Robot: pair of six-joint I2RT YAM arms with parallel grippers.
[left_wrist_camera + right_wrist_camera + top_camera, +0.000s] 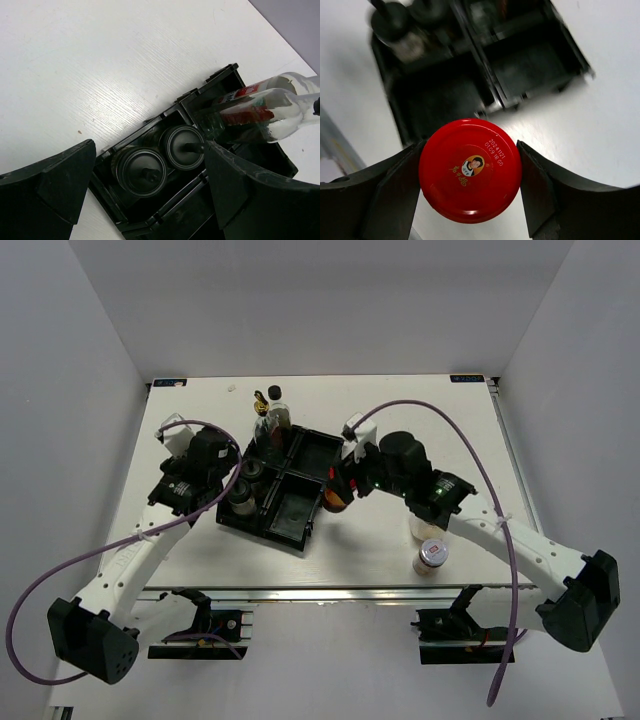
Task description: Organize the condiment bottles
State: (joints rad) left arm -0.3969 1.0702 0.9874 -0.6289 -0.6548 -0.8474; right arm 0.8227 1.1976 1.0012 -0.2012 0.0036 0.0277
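Right wrist view: the right gripper [470,192] pinches the red-lidded jar [470,169] at its lid, at 6 o'clock of the black tray [490,97]. The left gripper [147,187] hangs spread over two black-capped bottles [141,172]. Risk: the jar's base may catch the tray wall and tip.

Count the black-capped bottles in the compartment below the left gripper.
2: one black-capped bottle and a second stand side by side in that tray compartment; none seems hidden.

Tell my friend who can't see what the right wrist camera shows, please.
A red-lidded jar is clamped between the right gripper's two black fingers, seen from above. Behind it, out of focus, a black tray with compartments sits on the white table.
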